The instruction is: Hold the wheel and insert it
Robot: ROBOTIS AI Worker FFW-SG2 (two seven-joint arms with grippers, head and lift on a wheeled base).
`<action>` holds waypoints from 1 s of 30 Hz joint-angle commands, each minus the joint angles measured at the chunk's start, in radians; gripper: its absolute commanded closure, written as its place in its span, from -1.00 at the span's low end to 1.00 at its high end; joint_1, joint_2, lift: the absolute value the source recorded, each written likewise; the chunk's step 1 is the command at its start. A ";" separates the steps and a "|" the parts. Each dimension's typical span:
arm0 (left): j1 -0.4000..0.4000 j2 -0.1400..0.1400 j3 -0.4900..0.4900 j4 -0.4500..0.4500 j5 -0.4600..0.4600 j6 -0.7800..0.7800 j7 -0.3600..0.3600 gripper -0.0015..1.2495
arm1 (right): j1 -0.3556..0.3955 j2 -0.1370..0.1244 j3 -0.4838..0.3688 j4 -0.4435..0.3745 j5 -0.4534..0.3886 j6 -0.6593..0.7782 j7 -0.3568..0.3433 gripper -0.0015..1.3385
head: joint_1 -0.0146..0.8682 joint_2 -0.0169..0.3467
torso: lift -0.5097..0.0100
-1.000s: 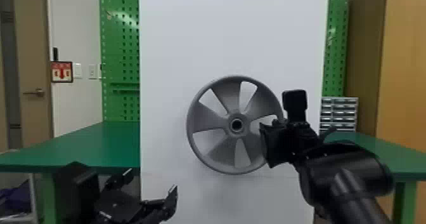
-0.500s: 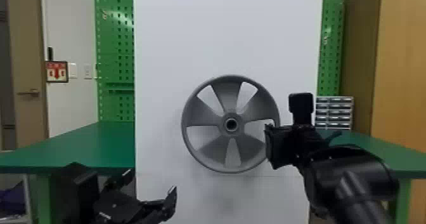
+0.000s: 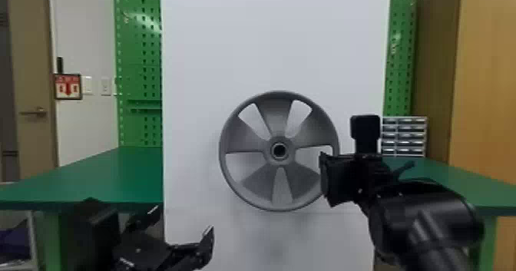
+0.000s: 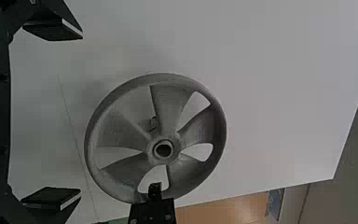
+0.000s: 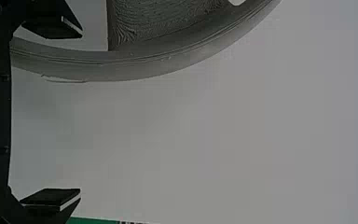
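Wheel [image 3: 279, 162]: upright before white panel [image 3: 276, 40] | your left gripper [image 4: 81, 113], right gripper [image 5: 80, 113]: fingers parted, clasping nothing | step: approaching, probably | next: align with rim, close squarely, then insert

A grey wheel [image 3: 274, 116] was held upright in front of a white panel [image 3: 268, 32], with its round face turned toward the head view. Five broad spokes were joined to a narrow circular rim and were separated by five wedge-shaped openings. The raised central hub was pierced by a round hole. Fine ridged lines were seen across its surface in the right wrist view.
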 commanded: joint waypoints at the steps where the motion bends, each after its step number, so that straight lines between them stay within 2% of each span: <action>1: 0.001 0.000 0.005 0.000 0.000 0.000 0.000 -0.84 | 0.039 -0.003 0.013 -0.072 -0.030 0.003 0.000 -0.85 | -0.75 -0.82 | -0.74; 8: 0.009 0.000 0.011 0.000 0.000 0.000 0.000 -0.84 | 0.117 -0.004 0.030 -0.229 -0.054 0.044 0.002 -0.85 | -0.75 -0.82 | -0.74; 22: 0.021 -0.002 0.021 -0.002 0.002 -0.003 0.000 -0.84 | 0.352 -0.033 0.031 -0.608 -0.102 0.100 0.009 -0.85 | -0.75 -0.82 | -0.74; 30: 0.017 -0.003 0.023 -0.002 0.003 -0.011 0.000 -0.84 | 0.470 -0.076 -0.005 -0.819 -0.145 0.202 0.011 -0.84 | -0.75 -0.82 | -0.74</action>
